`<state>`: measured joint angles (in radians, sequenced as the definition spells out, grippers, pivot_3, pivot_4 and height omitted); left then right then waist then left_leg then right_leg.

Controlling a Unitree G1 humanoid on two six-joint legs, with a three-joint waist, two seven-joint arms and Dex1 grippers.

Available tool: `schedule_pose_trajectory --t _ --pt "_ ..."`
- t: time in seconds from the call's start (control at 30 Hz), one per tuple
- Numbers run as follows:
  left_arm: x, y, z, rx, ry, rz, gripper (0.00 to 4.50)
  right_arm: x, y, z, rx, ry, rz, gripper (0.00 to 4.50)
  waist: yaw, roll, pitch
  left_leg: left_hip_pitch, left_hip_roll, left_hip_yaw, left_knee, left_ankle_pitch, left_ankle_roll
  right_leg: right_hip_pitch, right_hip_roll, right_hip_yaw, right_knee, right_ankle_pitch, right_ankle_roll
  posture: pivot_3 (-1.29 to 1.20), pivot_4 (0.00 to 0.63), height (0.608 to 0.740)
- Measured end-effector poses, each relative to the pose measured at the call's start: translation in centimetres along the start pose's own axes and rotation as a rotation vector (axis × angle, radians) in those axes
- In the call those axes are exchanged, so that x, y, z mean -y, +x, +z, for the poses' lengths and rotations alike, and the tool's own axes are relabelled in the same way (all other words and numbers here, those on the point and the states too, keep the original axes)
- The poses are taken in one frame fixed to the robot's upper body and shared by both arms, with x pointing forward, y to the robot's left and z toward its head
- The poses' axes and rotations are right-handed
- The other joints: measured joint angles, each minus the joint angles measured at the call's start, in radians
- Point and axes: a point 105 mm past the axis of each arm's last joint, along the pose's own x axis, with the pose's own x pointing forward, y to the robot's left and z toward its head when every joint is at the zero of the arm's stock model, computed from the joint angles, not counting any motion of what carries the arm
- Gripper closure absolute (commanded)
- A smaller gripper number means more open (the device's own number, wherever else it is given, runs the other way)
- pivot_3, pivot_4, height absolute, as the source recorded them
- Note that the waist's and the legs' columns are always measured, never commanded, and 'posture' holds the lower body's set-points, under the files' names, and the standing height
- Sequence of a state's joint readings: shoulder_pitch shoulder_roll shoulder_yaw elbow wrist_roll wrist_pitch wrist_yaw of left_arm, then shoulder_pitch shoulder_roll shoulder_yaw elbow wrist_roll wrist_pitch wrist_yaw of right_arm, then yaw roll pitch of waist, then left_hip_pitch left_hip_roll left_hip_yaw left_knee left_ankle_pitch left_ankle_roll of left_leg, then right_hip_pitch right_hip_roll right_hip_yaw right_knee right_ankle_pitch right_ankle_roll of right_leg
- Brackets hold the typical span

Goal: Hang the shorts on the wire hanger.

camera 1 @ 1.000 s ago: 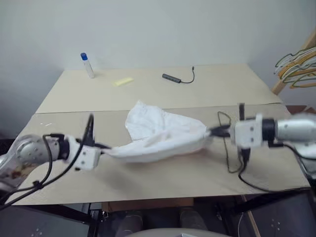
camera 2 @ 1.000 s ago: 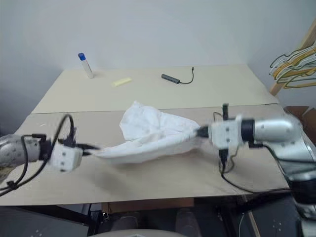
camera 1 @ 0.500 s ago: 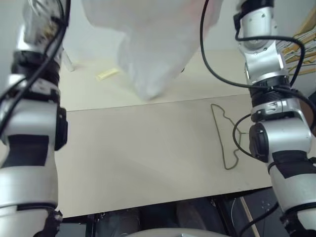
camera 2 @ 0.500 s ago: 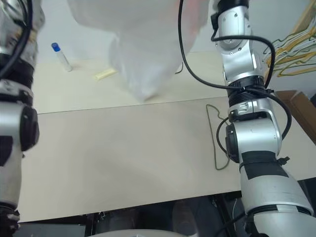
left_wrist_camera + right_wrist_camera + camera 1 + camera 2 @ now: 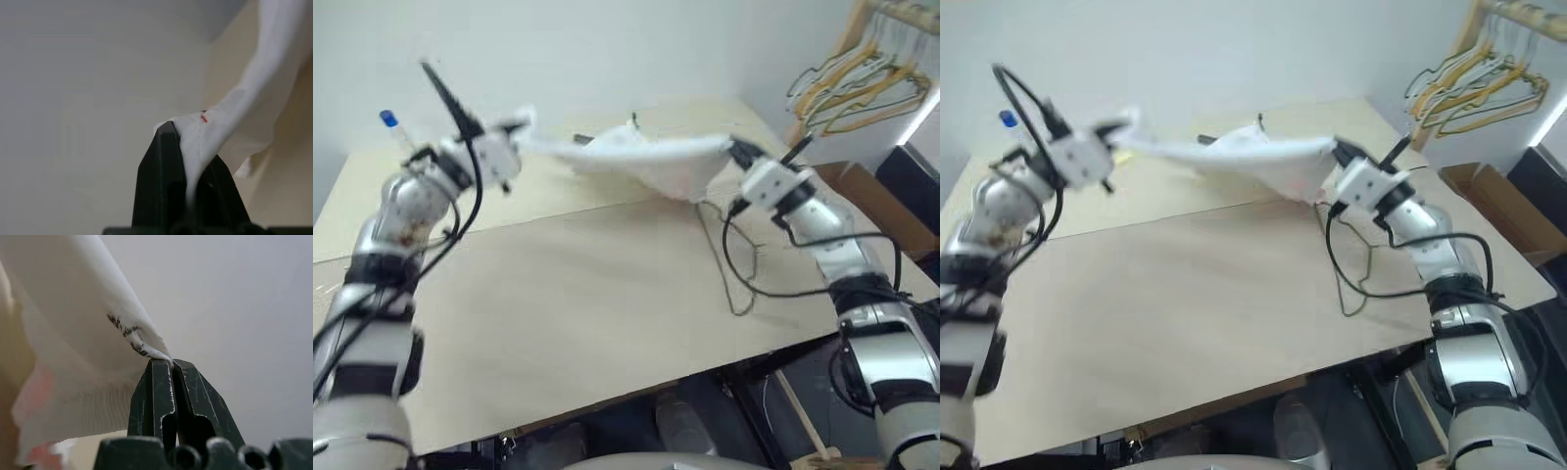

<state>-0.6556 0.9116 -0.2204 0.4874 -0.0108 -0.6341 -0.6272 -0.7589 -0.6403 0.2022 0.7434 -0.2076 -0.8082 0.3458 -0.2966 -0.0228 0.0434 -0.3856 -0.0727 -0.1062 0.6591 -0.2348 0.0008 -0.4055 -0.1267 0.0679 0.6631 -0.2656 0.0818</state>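
Now both claws hold shorts (image 5: pixel 646 157) taut midair.

Thin, soft white cloth is seen in the shorts (image 5: pixel 651 157), with a ribbed band near the right gripper (image 5: pixel 171 363). Thin dull wire forms the hanger (image 5: pixel 729 264) below that gripper. The table (image 5: pixel 558 323) is matt, pale wood.
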Motion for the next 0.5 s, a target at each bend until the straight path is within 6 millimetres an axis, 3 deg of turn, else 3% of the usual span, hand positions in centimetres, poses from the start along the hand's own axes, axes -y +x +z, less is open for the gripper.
schedule_pose_trajectory --t 0.1,0.17,0.27,0.5 --pt "4.2 -3.8 0.2 -0.072 -0.056 -0.306 4.48 -3.1 -0.8 0.8 0.051 0.011 0.184 4.50 -0.011 0.000 0.000 0.005 0.001 0.000 0.000 0.000 0.000 0.004 0.001 0.001 0.000 0.000 0.000 -0.09 0.000 0.740" --pt "6.0 -6.7 -0.1 -0.145 -0.078 -0.489 4.48 -5.3 -1.7 0.9 0.062 0.021 0.293 4.50 -0.004 0.001 0.000 0.011 0.001 0.000 0.000 -0.001 0.001 0.010 0.003 0.001 -0.001 0.000 0.000 -0.08 0.000 0.740" --pt "7.6 -9.7 0.4 -0.215 -0.106 -0.695 4.48 -7.8 -2.5 1.6 0.103 0.010 0.402 4.50 0.022 0.002 0.001 0.021 0.001 0.000 -0.001 -0.008 0.007 0.022 0.003 0.001 -0.007 -0.001 0.000 -0.08 0.000 0.740" --pt "10.0 -14.1 2.2 -0.267 -0.127 -0.985 4.48 -10.3 -3.4 3.1 0.179 -0.075 0.494 4.50 0.081 0.002 0.001 0.022 0.002 0.001 -0.001 -0.010 0.007 0.023 0.003 0.000 -0.009 -0.001 0.000 -0.09 0.000 0.740"
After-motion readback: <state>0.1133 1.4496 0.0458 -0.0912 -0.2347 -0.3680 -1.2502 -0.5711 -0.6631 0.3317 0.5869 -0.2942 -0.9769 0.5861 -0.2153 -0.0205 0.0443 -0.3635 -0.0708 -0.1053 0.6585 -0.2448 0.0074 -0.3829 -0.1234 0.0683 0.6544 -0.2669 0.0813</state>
